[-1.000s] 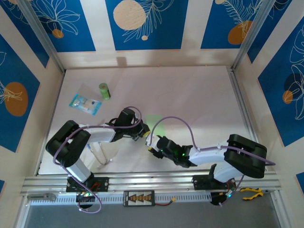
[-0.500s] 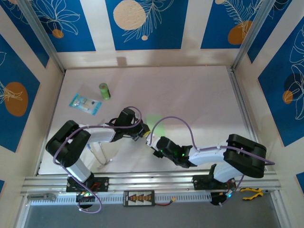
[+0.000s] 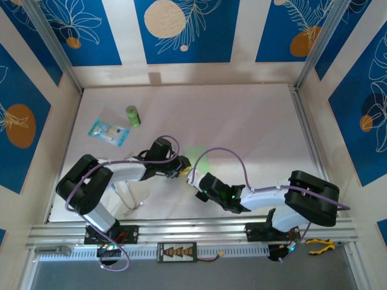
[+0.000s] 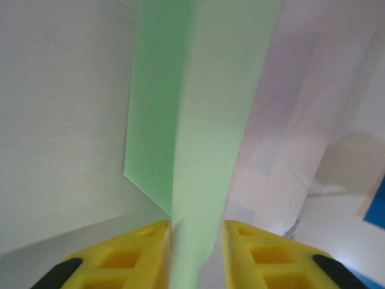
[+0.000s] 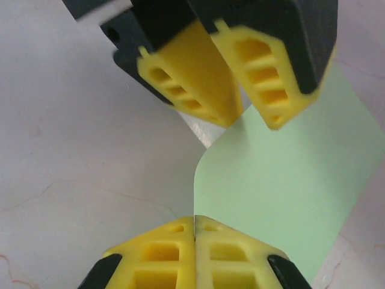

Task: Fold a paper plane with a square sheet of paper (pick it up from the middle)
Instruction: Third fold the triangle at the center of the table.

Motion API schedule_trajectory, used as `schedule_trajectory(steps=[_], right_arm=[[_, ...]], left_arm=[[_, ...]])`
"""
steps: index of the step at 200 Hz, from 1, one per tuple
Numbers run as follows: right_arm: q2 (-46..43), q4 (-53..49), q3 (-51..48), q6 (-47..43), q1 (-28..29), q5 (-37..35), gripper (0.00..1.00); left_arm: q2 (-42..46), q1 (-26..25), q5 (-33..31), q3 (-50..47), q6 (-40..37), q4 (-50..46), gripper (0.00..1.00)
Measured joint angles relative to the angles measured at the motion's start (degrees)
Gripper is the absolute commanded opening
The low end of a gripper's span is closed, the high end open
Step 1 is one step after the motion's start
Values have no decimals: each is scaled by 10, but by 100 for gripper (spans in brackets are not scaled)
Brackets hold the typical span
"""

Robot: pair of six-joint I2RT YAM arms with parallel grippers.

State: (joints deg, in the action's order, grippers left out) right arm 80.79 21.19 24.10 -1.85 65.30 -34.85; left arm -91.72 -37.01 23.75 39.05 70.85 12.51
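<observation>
Handover mid-fold: the right gripper (image 5: 194, 220) has just pressed its yellow fingers together on the edge of the pale-green sheet (image 5: 283, 180). The left gripper (image 4: 195, 226), clamped a moment ago, has parted its jaws around the raised fold, apparently letting go. The sheet sits mid-bench (image 3: 254, 115), toward the near edge, and the next crease looks to be the right arm's.
</observation>
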Motion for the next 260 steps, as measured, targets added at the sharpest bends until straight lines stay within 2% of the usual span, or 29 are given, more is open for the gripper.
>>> schedule_trajectory(steps=[29,61,88,116,142,172,226,260], right_arm=[[-14,-17,0,50,-38,71,0],[-18,-20,0,122,-104,201,0],[-17,-19,7,170,-140,301,0],[-5,-6,22,198,-150,362,0],[3,5,23,217,-155,389,0],[11,11,23,235,-163,405,0],[43,23,23,249,-165,414,0],[53,37,23,258,-165,417,0]], left_arm=[[57,12,-41,17,-57,-95,40],[106,28,-82,67,-140,-181,38],[113,32,-85,99,-205,-205,31],[82,35,-58,134,-251,-212,24],[4,36,-19,188,-283,-215,17],[-78,36,16,239,-310,-231,16],[-174,36,28,327,-374,-286,14],[-218,36,32,337,-394,-300,12]])
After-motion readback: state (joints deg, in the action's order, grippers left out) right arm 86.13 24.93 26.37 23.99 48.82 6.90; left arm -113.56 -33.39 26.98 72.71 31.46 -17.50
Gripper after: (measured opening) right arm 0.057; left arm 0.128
